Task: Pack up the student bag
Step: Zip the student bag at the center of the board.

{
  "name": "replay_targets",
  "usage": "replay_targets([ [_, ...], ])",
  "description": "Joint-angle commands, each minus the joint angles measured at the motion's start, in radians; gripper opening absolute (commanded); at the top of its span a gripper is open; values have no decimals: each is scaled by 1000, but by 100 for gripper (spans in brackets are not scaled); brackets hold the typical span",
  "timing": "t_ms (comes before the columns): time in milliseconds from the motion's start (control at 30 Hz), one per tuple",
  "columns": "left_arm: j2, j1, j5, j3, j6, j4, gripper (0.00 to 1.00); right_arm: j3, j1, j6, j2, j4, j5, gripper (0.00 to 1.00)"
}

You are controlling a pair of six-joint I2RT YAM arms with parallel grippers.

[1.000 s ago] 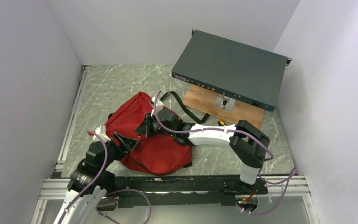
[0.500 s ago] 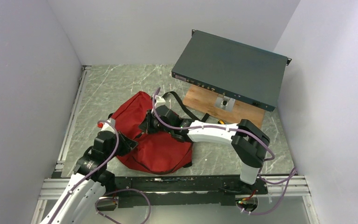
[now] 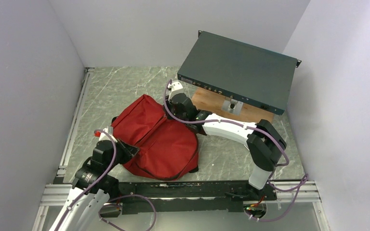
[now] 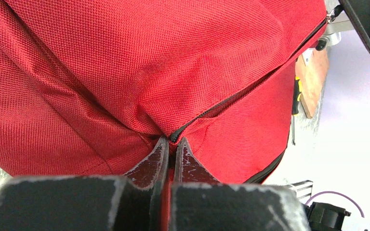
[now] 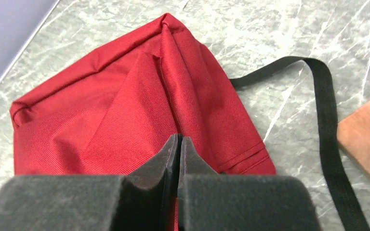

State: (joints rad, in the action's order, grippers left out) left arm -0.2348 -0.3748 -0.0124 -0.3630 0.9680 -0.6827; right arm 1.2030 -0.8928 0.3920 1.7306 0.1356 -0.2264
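The student bag [image 3: 161,139], dark red with a black zip, lies on the marble table between the two arms. My left gripper [image 4: 173,140] is shut at the near-left end of the zip [image 4: 231,96], with red fabric pinched between its fingers. My right gripper [image 5: 179,138] is shut at the bag's far right edge. Folds of red cloth run up into its tips, and red shows between the fingers. In the top view the zip line runs across the bag from one gripper to the other. A black strap [image 5: 325,106] trails off the bag onto the table.
A flat dark teal metal box [image 3: 238,70] stands tilted over a wooden board [image 3: 212,103] at the back right. A yellow-handled tool [image 4: 296,91] lies by the board. Grey walls close in on three sides, and a metal rail [image 3: 74,130] runs along the left edge.
My left gripper has closed on the bag's near-left edge. My right gripper has travelled from the bag's middle to its far right edge, and the dark opening there no longer shows.
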Motion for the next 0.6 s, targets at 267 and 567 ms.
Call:
replay_targets([
  [267, -24, 0, 10, -173, -87, -99, 69, 74, -19, -185, -200, -279, 13, 55],
  [567, 0, -1, 51, -440, -360, -60, 95, 37, -23, -151, -700, -616, 126, 99],
])
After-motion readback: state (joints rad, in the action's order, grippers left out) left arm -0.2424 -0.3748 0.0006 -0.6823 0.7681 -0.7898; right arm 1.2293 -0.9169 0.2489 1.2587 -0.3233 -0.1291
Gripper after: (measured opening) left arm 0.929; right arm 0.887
